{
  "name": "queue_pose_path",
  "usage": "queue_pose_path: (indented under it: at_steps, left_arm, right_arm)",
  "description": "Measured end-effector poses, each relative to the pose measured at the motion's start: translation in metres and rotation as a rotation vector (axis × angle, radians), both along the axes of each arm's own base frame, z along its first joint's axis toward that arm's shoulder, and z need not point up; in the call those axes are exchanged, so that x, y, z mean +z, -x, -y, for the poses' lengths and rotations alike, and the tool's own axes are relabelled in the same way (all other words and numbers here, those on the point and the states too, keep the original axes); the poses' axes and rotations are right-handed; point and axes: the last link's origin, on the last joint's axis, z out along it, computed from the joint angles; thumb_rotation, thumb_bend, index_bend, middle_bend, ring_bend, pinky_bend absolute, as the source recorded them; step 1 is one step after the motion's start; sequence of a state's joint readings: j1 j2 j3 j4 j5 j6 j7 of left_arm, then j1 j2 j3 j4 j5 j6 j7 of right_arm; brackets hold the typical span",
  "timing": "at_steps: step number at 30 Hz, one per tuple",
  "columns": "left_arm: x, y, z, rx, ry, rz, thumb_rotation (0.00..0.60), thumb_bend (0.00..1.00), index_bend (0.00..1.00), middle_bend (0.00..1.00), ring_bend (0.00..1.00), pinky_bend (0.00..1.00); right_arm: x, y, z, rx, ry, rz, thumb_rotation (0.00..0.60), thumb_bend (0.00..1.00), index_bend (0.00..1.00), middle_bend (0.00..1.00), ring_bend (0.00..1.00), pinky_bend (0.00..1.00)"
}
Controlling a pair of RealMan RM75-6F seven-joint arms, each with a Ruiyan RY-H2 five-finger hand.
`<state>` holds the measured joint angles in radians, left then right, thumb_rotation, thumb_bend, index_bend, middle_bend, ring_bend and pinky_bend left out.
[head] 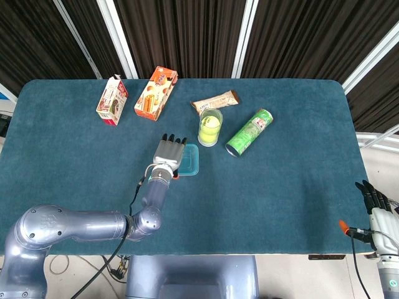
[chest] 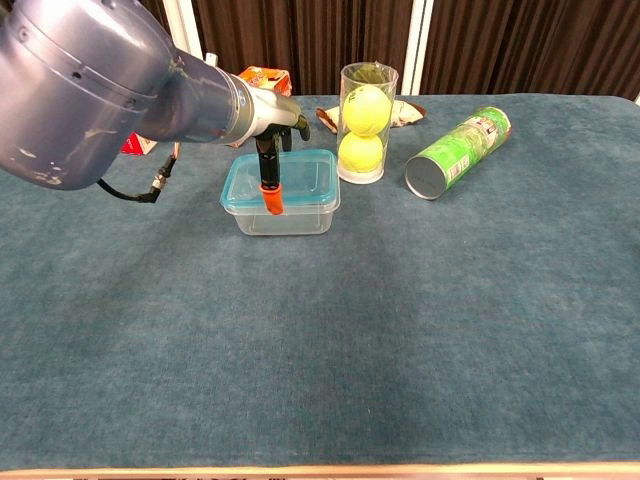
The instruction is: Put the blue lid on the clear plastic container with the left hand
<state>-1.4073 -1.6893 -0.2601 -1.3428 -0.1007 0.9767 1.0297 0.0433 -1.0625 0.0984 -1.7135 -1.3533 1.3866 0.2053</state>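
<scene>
Left hand: the grey left hand (head: 168, 153) lies flat, palm down, over the left part of the blue lid (chest: 300, 178); its dark fingers (head: 174, 140) are stretched out and slightly apart, and an orange-tipped thumb (chest: 268, 198) hangs down the near side. It grips nothing; whether the palm touches the lid cannot be told.
Blue lid: it sits on top of the clear rectangular plastic container (chest: 285, 216), covering it, near the middle of the table.
Clear plastic container: it stands on the teal felt table (head: 280, 174), just left of and nearer than the clear tube of yellow tennis balls (chest: 366, 122).
Right hand: the right hand (head: 379, 212) rests beyond the table's near right corner, dark fingers straight and apart, holding nothing.
Green cylindrical can: the can (head: 249, 132) lies on its side right of the tube.
Far things: a wrapped snack bar (head: 215, 101), an orange biscuit box (head: 156, 93) and a red-and-white carton (head: 112, 99).
</scene>
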Motion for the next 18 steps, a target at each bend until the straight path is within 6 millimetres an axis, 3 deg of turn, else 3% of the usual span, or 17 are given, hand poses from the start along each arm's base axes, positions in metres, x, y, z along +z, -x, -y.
queue_pose_path:
  at_steps: [18]
  left_arm:
    - [-0.0042, 0.0022, -0.0009, 0.015, 0.008, -0.005, 0.600, 0.12, 0.07, 0.29, 0.00, 0.00]
  right_arm:
    - [0.0000, 0.0000, 0.0000, -0.002, 0.000, 0.001, 0.600, 0.29, 0.10, 0.00, 0.00, 0.00]
